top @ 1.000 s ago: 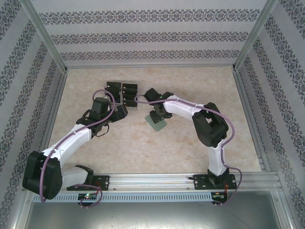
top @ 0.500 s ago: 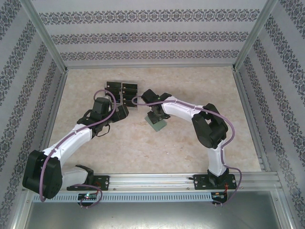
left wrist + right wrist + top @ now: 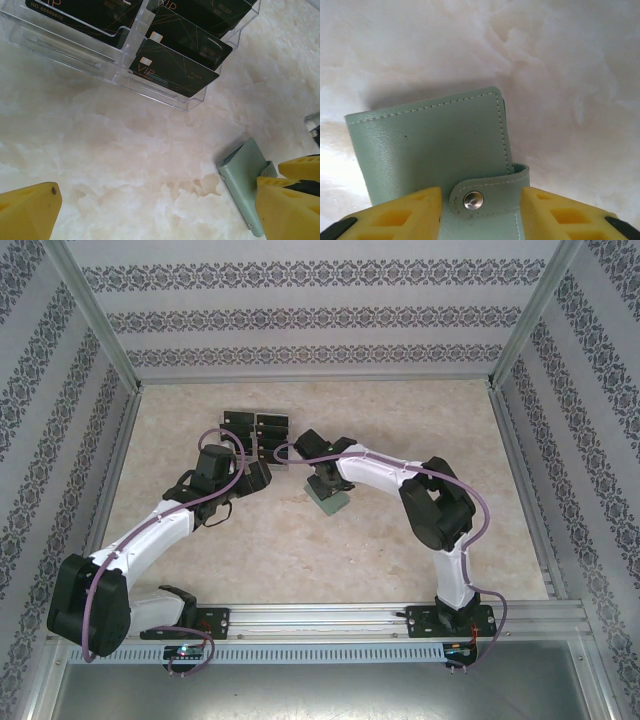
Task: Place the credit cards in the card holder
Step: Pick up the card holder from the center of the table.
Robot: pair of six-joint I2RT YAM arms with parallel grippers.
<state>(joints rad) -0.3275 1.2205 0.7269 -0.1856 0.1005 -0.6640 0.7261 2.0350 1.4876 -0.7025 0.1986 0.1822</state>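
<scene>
1. The wallet lay closed on the table, a little toward 12 o'clock from the centre. Its tab was snapped shut. The cards stood in the clear tray, at about 10 o'clock from the wallet, and none was in the wallet yet.
2. The right gripper was low over the wallet, with one finger at each side of the tab. I could not tell whether the jaws already pinched it.
3. The left gripper was wide open and empty, between tray and wallet. In its own view the wallet was at 4 o'clock, just beside one finger.
4. First risk: the tab was thin and flat. The fingers could slip off it, or only press on the cover, and then the snap would not open.
5. Second risk: nothing held the wallet down. A pull on the tab could lift or drag the whole wallet instead of opening it.
6. The left finger was no risk: it was high above the table and well to the left of the wallet. A small move of that arm would not push the wallet away from the right jaws.
</scene>
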